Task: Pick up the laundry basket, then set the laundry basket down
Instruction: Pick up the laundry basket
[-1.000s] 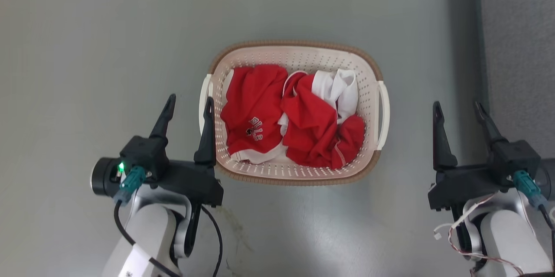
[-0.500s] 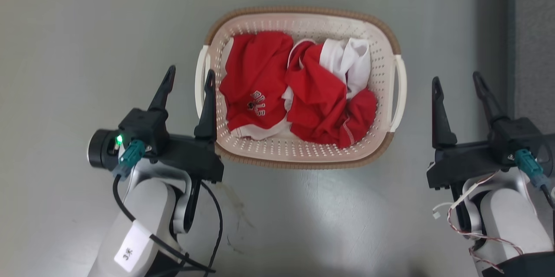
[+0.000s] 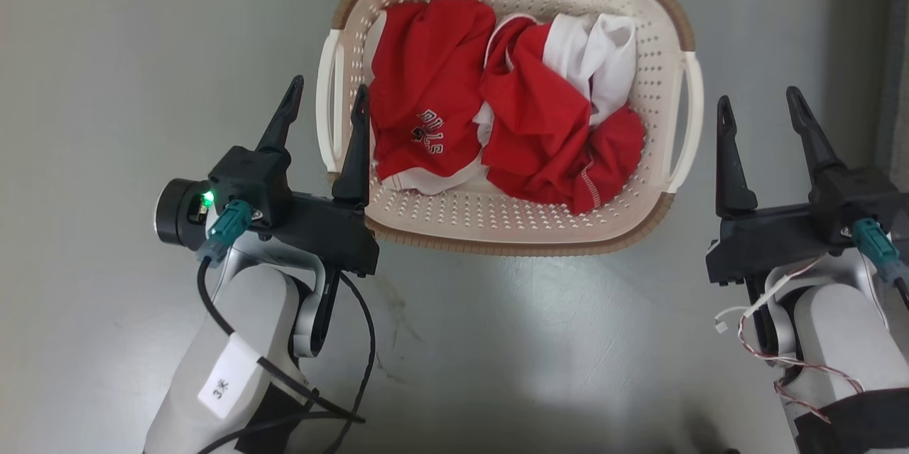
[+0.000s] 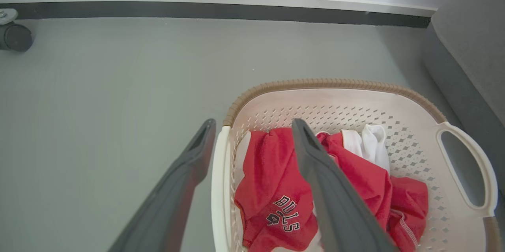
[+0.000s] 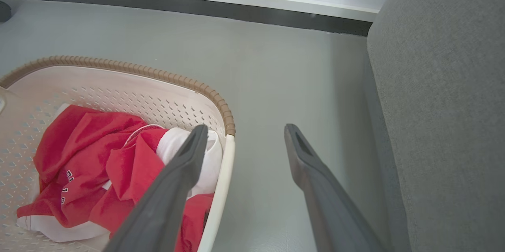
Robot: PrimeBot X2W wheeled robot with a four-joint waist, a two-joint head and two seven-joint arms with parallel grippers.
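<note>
The laundry basket point(image 3: 511, 246) is cream-white and perforated, with a brown rim, and stands on the grey floor holding red and white clothes point(image 3: 433, 77). My left gripper point(image 3: 327, 100) is open, and the basket's left handle point(image 3: 327, 120) lies between its fingers. In the left wrist view the left gripper point(image 4: 253, 126) has one finger outside the basket point(image 4: 335, 83) and one over the clothes. My right gripper point(image 3: 758, 99) is open, just right of the right handle point(image 3: 687, 120). In the right wrist view the right gripper point(image 5: 245, 129) has this handle point(image 5: 221, 181) beside its left finger.
A grey upholstered block point(image 5: 442, 106) stands close on the right of the basket, leaving a narrow strip of floor. A wall with a dark baseboard point(image 4: 197, 11) runs behind, and a black caster wheel point(image 4: 14, 37) sits at the far left.
The head camera has shifted, so the basket now looks larger and higher in the picture. The right gripper stands nearer the right handle than before. Both grippers stay open.
</note>
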